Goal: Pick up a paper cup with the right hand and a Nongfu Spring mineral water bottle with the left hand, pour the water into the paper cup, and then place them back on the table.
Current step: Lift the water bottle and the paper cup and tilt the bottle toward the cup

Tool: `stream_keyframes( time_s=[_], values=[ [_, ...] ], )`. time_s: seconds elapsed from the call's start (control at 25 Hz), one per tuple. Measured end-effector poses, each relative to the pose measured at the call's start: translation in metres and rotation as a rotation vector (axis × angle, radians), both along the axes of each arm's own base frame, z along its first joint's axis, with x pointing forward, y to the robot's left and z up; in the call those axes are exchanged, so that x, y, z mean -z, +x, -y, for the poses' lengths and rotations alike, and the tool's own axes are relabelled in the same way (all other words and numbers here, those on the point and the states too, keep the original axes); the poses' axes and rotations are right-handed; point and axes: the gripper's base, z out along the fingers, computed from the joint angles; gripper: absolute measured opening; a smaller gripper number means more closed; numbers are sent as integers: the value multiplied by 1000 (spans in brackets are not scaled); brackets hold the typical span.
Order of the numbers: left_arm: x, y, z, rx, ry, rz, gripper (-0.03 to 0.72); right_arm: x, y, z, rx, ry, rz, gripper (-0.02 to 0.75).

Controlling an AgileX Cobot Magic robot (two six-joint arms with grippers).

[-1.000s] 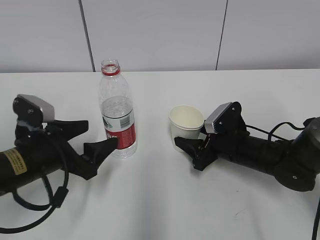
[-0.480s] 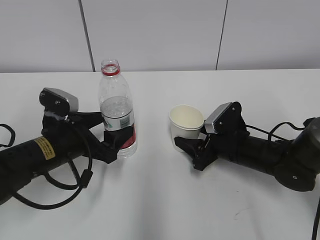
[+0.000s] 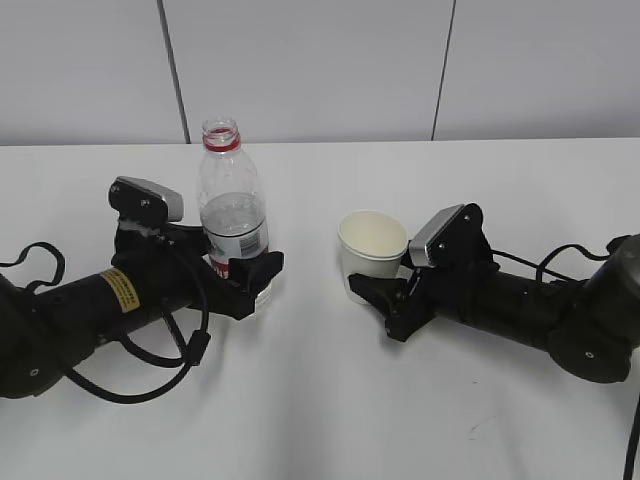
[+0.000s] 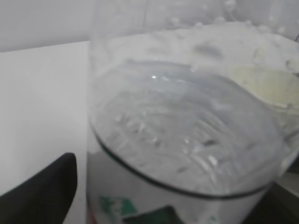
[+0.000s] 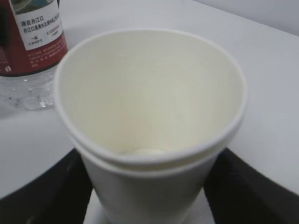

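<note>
The Nongfu Spring mineral water bottle (image 3: 233,200) stands upright and uncapped on the table (image 3: 330,400), with water (image 3: 234,217) up to about mid-height. My left hand (image 3: 245,264) is open and straddles the bottle's labelled lower part. In the left wrist view the bottle (image 4: 187,140) fills the frame, and a strip of table shows between it and the left finger (image 4: 42,196). The paper cup (image 3: 372,248) stands empty at the centre. My right hand (image 3: 376,278) is closed on the cup's sides low down; in the right wrist view both black fingers (image 5: 51,191) touch the cup (image 5: 149,102).
A grey panelled wall (image 3: 320,60) runs behind the table's far edge. The left arm's black cables (image 3: 150,370) loop onto the table at the front left. The right arm (image 3: 540,310) lies low across the right side.
My left hand has slid right along the table until its open fingers straddle the bottle. The right hand, cup and bottle have not moved.
</note>
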Motion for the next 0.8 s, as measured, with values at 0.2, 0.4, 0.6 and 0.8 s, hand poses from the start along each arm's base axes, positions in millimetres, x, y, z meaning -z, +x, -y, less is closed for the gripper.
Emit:
stream_keyframes(
  time_s=[0.2,0.4,0.6,0.8],
  values=[
    [2,2,2,-12,19,-22,547,0,0,0,0,0,0,515],
    [2,2,2,-12,19,-23,441,0,0,0,4,11,-10,515],
    [1,3,1,-16,41,-36,427,0,0,0,7,18,-17,515],
    [-12,2,-2,-22,133,-75,427,-1,0,0,6,30,-9,515]
  ],
)
